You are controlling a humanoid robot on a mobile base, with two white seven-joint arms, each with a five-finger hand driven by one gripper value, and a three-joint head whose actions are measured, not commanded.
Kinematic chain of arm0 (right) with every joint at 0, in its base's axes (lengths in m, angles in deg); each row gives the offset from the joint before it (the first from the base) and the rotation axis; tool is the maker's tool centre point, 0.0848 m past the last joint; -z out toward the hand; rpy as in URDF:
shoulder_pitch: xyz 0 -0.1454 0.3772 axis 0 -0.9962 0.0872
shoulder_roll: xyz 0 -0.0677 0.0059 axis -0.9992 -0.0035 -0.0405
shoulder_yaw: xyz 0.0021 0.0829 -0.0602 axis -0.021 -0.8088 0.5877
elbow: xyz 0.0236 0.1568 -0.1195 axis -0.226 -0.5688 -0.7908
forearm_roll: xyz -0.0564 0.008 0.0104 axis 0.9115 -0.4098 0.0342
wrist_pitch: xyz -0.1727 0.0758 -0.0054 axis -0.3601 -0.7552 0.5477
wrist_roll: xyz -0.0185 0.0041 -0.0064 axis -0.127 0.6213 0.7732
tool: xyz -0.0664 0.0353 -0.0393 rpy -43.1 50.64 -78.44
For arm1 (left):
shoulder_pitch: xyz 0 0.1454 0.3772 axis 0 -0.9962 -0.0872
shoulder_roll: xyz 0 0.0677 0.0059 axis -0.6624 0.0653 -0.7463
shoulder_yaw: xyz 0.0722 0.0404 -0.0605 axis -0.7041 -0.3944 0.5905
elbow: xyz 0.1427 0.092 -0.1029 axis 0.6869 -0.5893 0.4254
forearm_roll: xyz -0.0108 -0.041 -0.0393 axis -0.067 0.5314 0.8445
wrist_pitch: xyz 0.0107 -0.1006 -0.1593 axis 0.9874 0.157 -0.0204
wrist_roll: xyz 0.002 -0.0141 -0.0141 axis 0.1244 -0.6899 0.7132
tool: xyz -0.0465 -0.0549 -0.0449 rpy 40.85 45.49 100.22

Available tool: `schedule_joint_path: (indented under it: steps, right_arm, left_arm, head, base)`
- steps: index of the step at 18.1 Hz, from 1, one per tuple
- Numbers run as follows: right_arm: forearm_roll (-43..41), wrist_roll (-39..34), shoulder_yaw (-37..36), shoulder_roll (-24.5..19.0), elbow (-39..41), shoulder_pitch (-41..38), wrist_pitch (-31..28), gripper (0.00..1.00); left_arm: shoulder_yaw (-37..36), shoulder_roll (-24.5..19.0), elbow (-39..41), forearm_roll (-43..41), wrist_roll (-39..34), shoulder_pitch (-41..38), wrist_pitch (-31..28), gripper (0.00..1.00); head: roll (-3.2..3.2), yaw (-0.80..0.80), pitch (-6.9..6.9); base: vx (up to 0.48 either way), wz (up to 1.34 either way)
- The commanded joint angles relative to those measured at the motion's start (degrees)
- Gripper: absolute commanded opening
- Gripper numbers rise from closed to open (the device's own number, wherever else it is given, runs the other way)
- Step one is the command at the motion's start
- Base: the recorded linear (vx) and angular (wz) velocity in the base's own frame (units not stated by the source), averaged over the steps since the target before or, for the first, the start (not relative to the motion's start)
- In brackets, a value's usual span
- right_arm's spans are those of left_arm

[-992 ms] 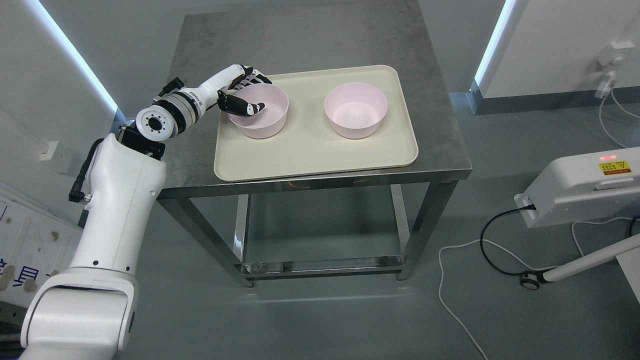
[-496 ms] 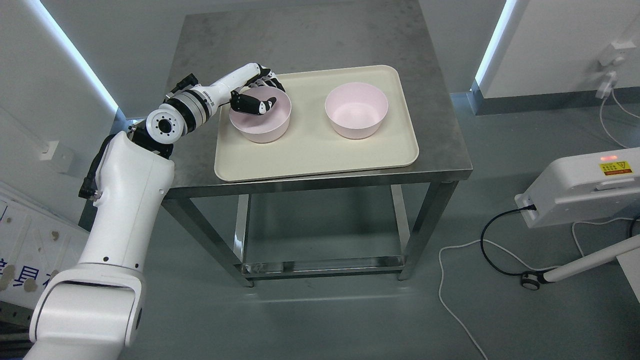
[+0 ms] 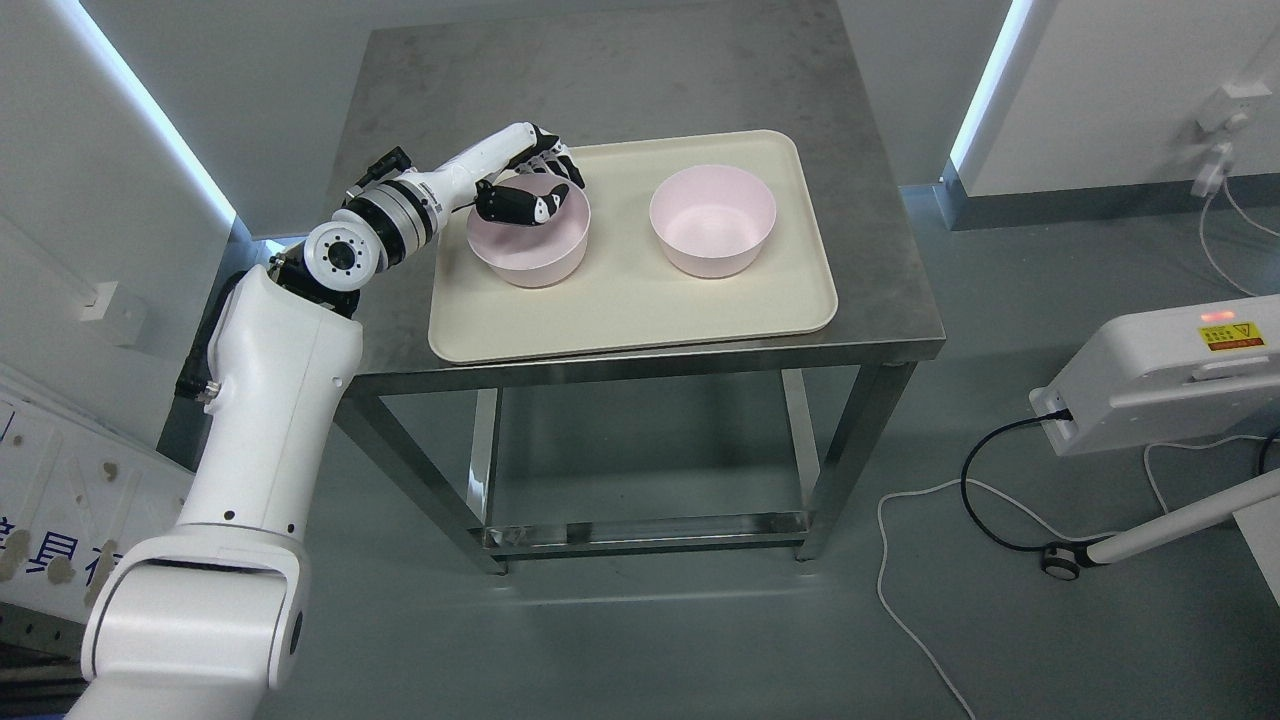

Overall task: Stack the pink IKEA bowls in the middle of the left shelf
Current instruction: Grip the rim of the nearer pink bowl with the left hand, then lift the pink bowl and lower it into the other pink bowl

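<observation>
From my remote station I look down through the head camera. Nearest to me, my white left arm rises from the lower left corner and reaches up over the grey floor toward a steel surface [image 3: 880, 300] on four legs. A white cable and a white machine lie on the floor to the right. On the surface sits a cream tray [image 3: 640, 310]. My left robot hand [image 3: 527, 192] is closed on the far rim of the left pink bowl [image 3: 535, 255], thumb inside the bowl and fingers curled over the outside of the rim. This bowl appears slightly lifted and tilted over the tray's left half. The right pink bowl [image 3: 712, 232] stands upright on the tray's right half, well apart from the first.
</observation>
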Motion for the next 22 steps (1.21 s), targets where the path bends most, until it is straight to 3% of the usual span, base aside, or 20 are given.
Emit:
schedule_joint_path:
  steps: [1, 4, 7, 15, 22]
  right_arm:
    - [-0.1, 0.0, -0.3, 1.0, 1.0, 0.0, 0.0, 1.0]
    - [-0.1, 0.0, -0.3, 1.0, 1.0, 0.0, 0.0, 1.0]
    - [-0.1, 0.0, -0.3, 1.0, 1.0, 0.0, 0.0, 1.0]
    - [-0.1, 0.0, -0.3, 1.0, 1.0, 0.0, 0.0, 1.0]
    - [-0.1, 0.0, -0.3, 1.0, 1.0, 0.0, 0.0, 1.0]
  left_arm:
    - [6.3, 5.0, 0.5, 0.3, -0.4, 2.2, 0.0, 0.0]
    - [6.3, 9.1, 0.5, 0.4, 0.0, 7.3, -0.2, 0.01]
    - [4.1, 9.1, 0.6, 0.5, 0.4, 10.3, -0.3, 0.01]
    - [-20.8, 9.1, 1.1, 8.6, -1.1, 10.8, -1.2, 0.01]
    - [-27.3, 9.1, 1.0, 14.3, -5.1, 10.2, -3.4, 0.02]
  head:
    - [0.0, 0.0, 0.0]
    - [0.0, 0.0, 0.0]
    - [0.0, 0.0, 0.0]
    - [0.0, 0.0, 0.0]
    - [0.0, 0.0, 0.0]
  base:
    - [0.0, 0.0]
    - [0.0, 0.0]
    - [0.0, 0.0]
    - [0.0, 0.0]
    - [0.0, 0.0]
